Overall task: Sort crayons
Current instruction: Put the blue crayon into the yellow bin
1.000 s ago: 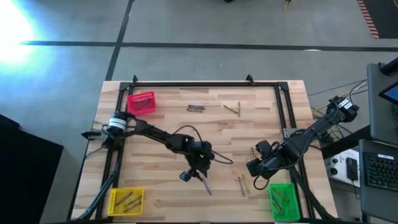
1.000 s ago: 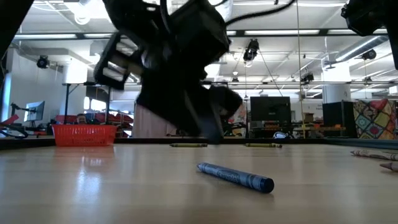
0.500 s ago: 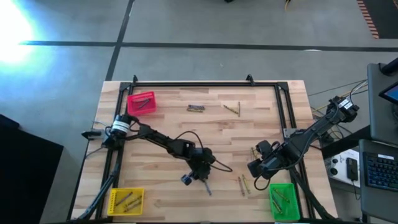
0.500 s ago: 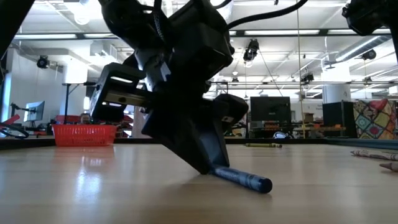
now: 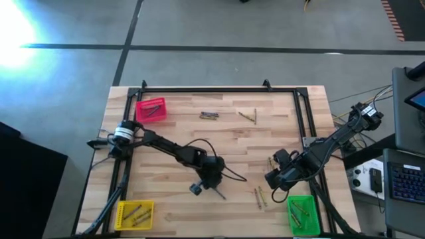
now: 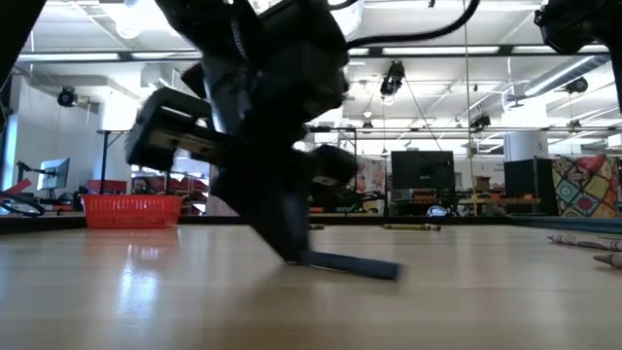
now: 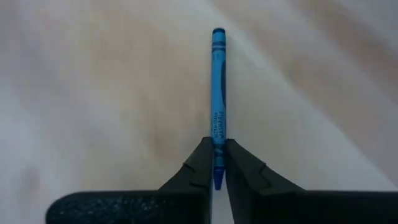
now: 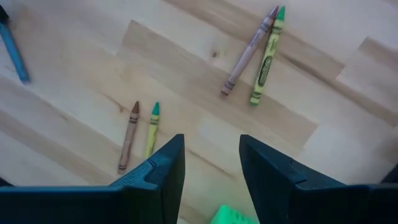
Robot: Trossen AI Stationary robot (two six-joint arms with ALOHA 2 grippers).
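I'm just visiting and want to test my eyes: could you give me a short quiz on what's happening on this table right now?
1. True or false: the left tool is shut on the tip end of the thin blue wax crayon.
2. Multiple choice: the right tool is (A) gripping a crayon, (B) open and holding nothing, (C) inside the red bin.
3. Fill in: the square green plastic bin sits at the table's near-____ corner in the high view.

Key: 1 true. 2 B; it hovers beside the green bin, above loose crayons on the pale wooden table. 3 right.
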